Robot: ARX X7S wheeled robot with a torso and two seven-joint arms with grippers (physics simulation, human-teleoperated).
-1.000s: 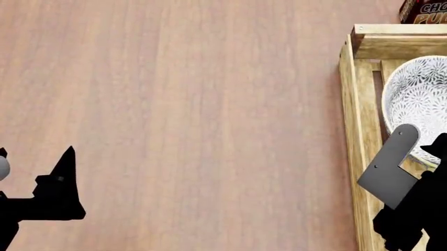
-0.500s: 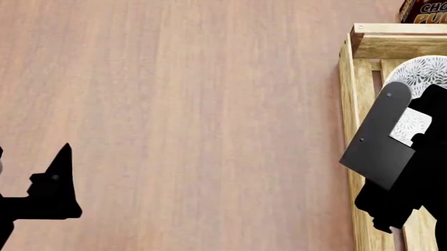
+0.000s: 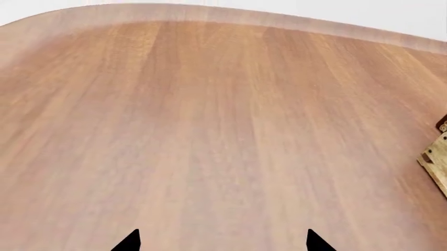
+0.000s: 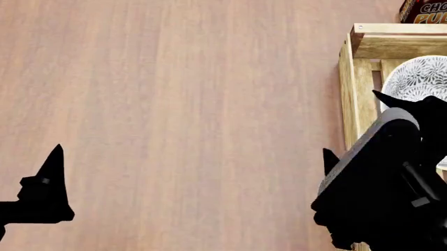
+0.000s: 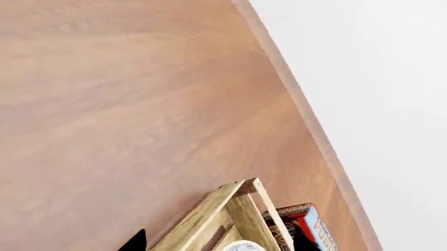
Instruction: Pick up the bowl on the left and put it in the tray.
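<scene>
Resting in the tray, the bowl sits free; both arms' fingers spread wide, empty.

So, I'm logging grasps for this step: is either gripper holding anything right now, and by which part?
Nothing is held. The bowl sits in the tray, free of the right gripper; the left gripper is open over bare table.
</scene>
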